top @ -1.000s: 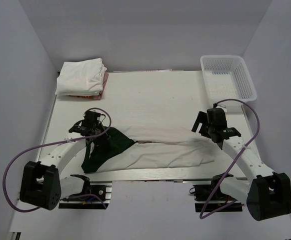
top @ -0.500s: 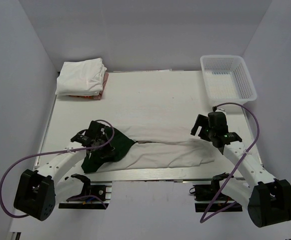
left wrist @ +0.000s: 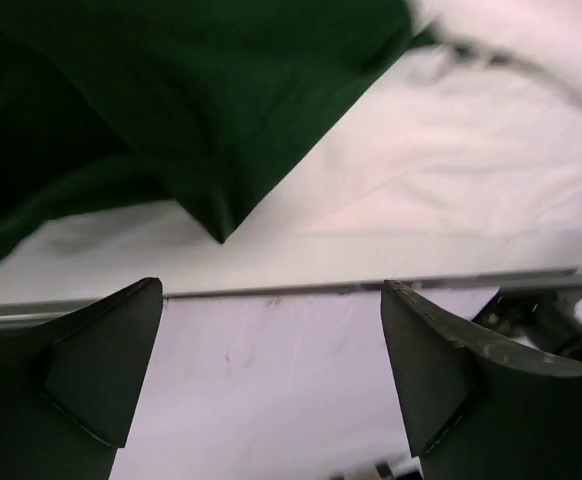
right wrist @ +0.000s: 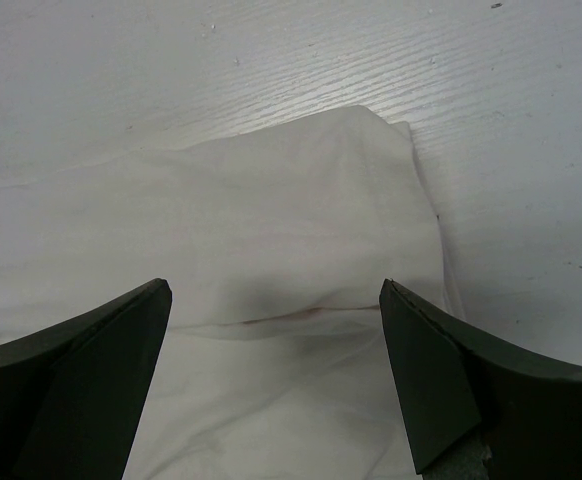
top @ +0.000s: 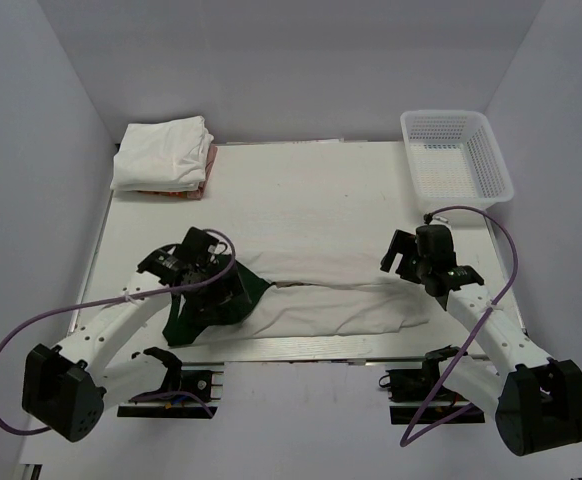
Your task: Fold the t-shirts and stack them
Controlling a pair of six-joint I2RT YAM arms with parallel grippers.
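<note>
1. Cream-white t-shirt (top: 321, 305): lies in a long rumpled band along the near edge of the bench (top: 301, 190), lower centre of the top view. Its dark green sleeve (top: 183, 322) is at the left end.
2. Folded t-shirts (top: 161, 155): stacked at upper left, white on top with an orange-pink one (top: 181, 191) beneath.
3. White lattice basket (top: 496, 165): upper right.
4. Left tool (left wrist: 271, 290): fingers spread, pinching nothing, over the green sleeve by the bench edge.
5. Right tool (right wrist: 274, 285): fingers spread, empty, above the shirt's right end.
</note>
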